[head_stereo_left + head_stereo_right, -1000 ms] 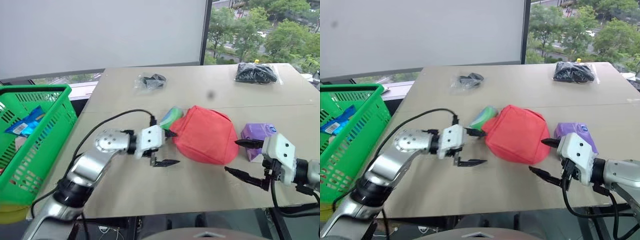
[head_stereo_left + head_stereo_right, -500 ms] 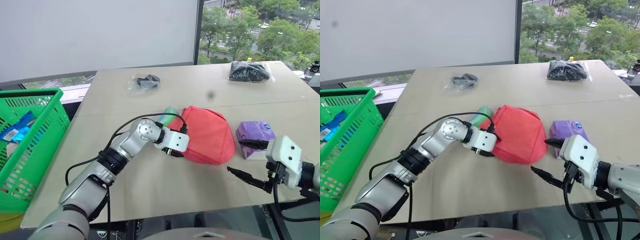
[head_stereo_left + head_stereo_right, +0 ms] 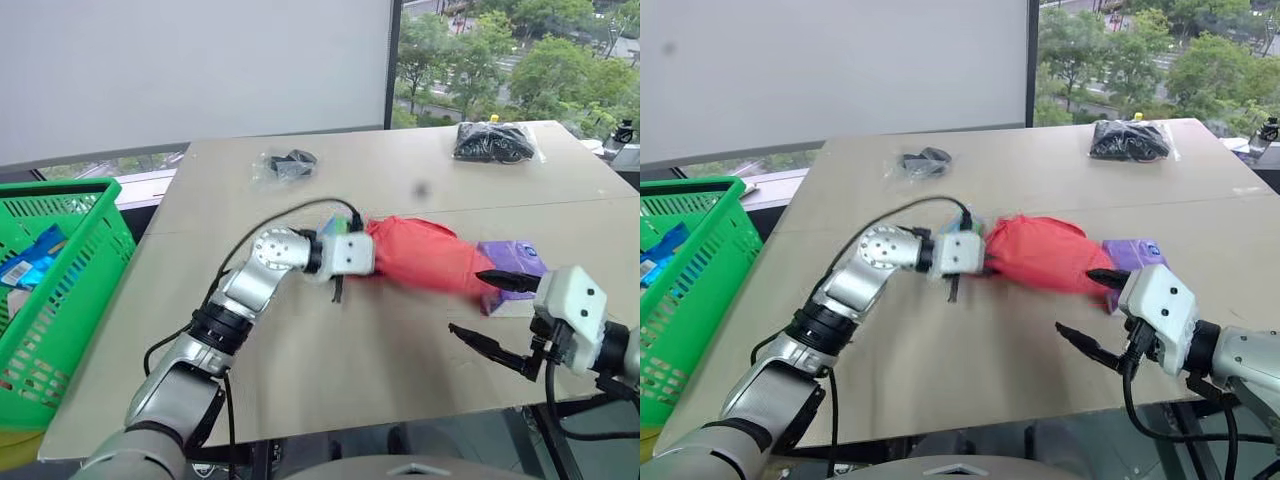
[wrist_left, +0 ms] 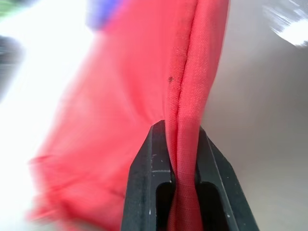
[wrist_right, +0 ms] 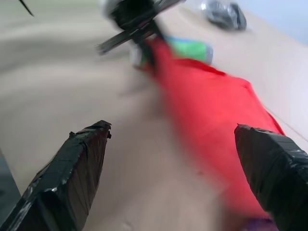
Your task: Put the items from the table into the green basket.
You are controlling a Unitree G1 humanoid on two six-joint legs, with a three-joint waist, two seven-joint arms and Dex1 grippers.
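My left gripper (image 3: 366, 256) is shut on the left edge of the red pouch (image 3: 425, 258). In the left wrist view its fingers (image 4: 144, 166) pinch the pouch's seam (image 4: 185, 96). The pouch is raised at that end and stretches toward the purple tissue pack (image 3: 517, 254). The white-and-green bottle (image 5: 190, 49) lies just behind the left hand. My right gripper (image 3: 466, 300) hovers open over the table (image 3: 330, 370), near the pouch's right end and the tissue pack. Two clear bags of black things lie at the back, a small one (image 3: 285, 165) and a larger one (image 3: 492, 142). The green basket (image 3: 70, 188) stands at the far left.
The basket holds a blue packet (image 3: 30, 262). A seam (image 3: 560, 203) crosses the table. The table's front edge (image 3: 330, 425) runs close under both arms. A window with trees (image 3: 500, 60) is behind the table's far right corner.
My left gripper went from open beside the pouch to shut on its left edge. It has pulled that edge, so the pouch is now stretched. The right gripper has stayed about where it was.
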